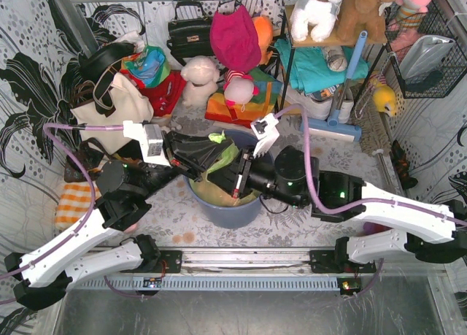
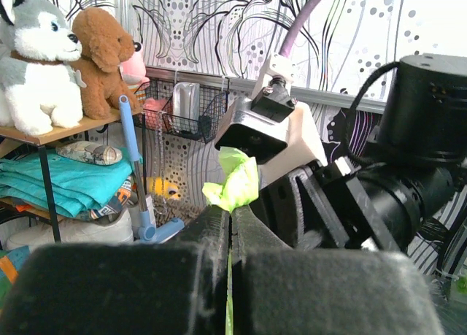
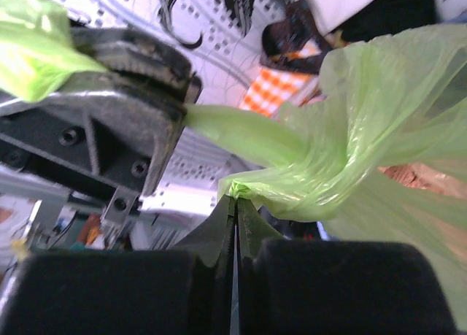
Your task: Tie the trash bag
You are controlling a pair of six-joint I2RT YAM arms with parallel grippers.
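From above, the left gripper (image 1: 210, 149) and the right gripper (image 1: 235, 176) meet over the blue-grey bin (image 1: 219, 217). Both have their fingers pressed together on the trash bag (image 1: 225, 160), which sits in the bin beneath them, and a green tuft pokes out just past the left fingertips. In the left wrist view, the left gripper (image 2: 230, 229) pinches a thin strip of the trash bag (image 2: 235, 182), whose crumpled end stands just above the fingertips, in front of the right arm's camera housing (image 2: 266, 127). In the right wrist view, the right gripper (image 3: 235, 214) clamps a fold of the trash bag (image 3: 350, 123) right at its tips. A twisted strand runs from above those tips leftward into the left gripper (image 3: 171, 105).
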